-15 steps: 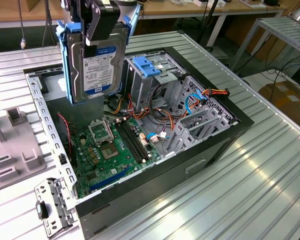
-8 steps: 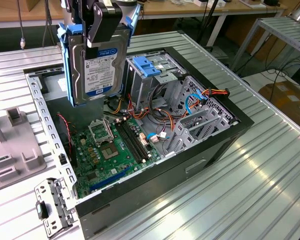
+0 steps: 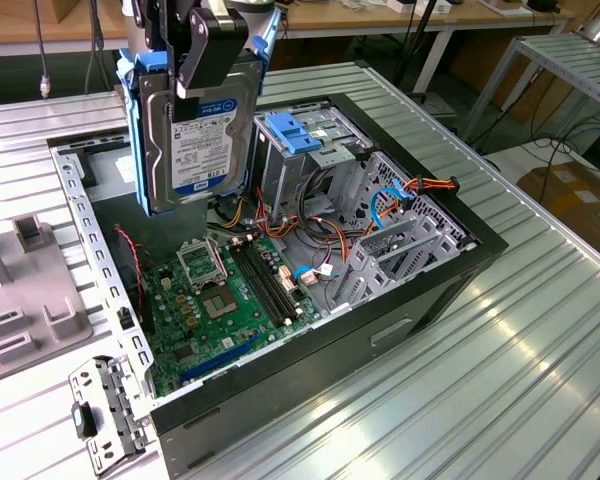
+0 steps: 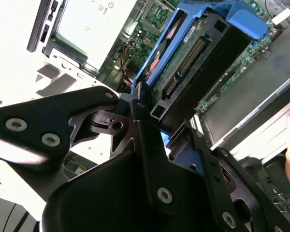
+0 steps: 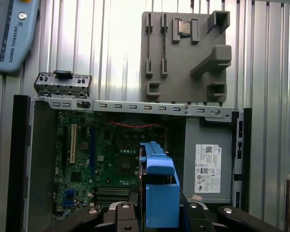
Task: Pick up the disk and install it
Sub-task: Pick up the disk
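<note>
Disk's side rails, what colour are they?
Blue; the side rails on the disk show best in the exterior view.

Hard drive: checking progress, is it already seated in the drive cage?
No, the hard drive hangs upright in the gripper above the motherboard, outside the drive cage.

The disk (image 3: pixel 185 150) is dull silver metal with smooth blue plastic rails (image 3: pixel 136 125); the counter (image 3: pixel 520 360) is ribbed, bright metal.

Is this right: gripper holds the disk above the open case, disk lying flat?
Not quite. The gripper does hold the disk above the open case, but the disk hangs upright on edge, not flat. The exterior view shows it.
</note>
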